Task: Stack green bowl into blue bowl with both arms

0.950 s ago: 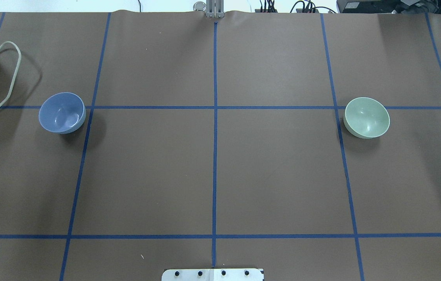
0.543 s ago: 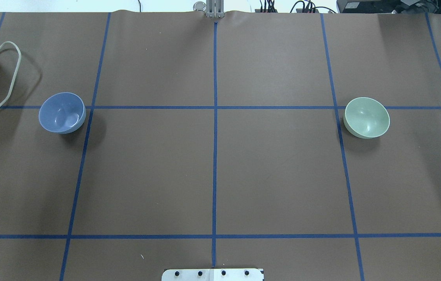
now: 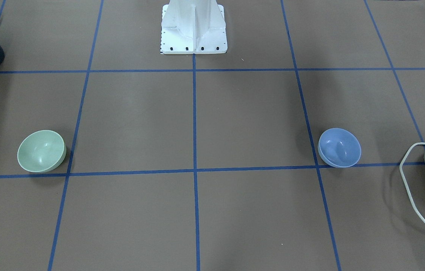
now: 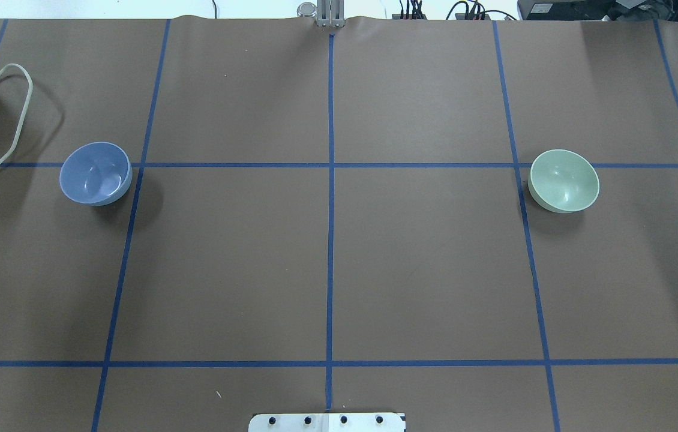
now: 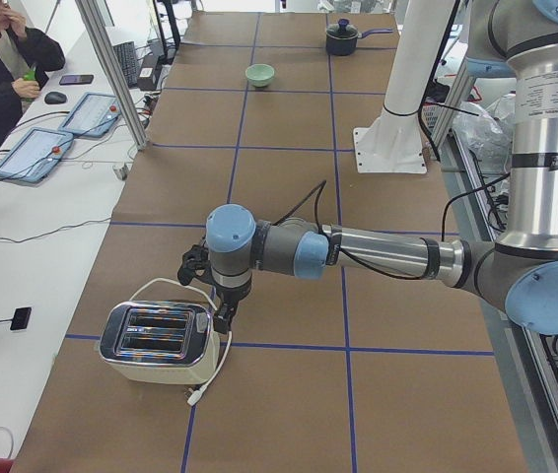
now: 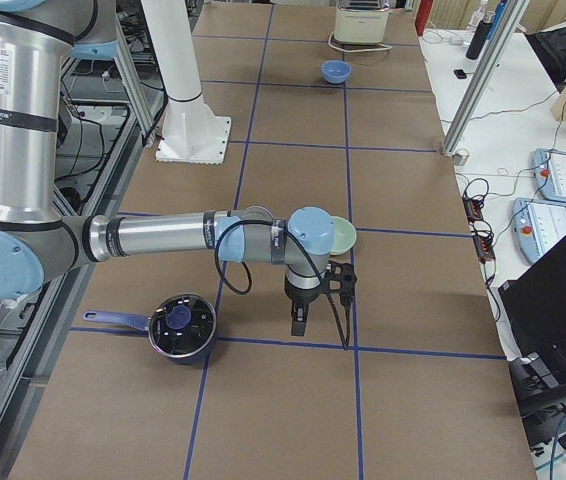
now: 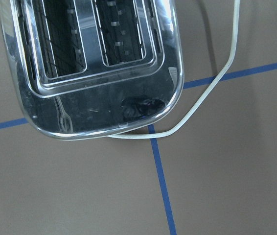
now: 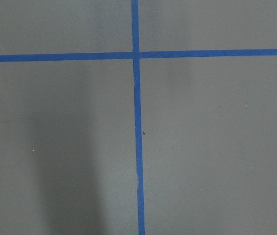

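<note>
Out on the robot's right of the white pedestal (image 3: 193, 26), well away from it across the brown table (image 4: 423, 270), the green bowl (image 4: 564, 181) is sitting upright with its mouth open to the ceiling, just beside a crossing of the blue tape lines (image 4: 330, 240). Equally far out on the pedestal's other side, the robot's left, the blue bowl (image 4: 95, 173) is sitting the same way, its rim lying over one of the tape lines. The two bowls are standing well apart, with the pedestal's centre line running between them.

Further left of the pedestal than the blue bowl, the left arm (image 5: 378, 254) is stretching high over the table, and the left gripper (image 5: 224, 313) is hanging fingers-down just beside a chrome toaster (image 5: 159, 341), high over its white cord (image 7: 212, 83). I cannot tell from where I am standing whether those fingers are spread or pressed together; the wrist camera is showing only the toaster's slots and the cord below it.

Further right of the pedestal, the right arm (image 6: 163, 235) is reaching out level, its wrist crossing in front of the green bowl in the side view. The right gripper (image 6: 298, 320) is pointing down at bare table near a tape crossing, and I cannot tell whether it is spread or pressed together either. A dark lidded pot (image 6: 181, 326) is resting beside that arm, nearer the robot's edge of the table than the gripper.

Neither gripper is touching a bowl.
</note>
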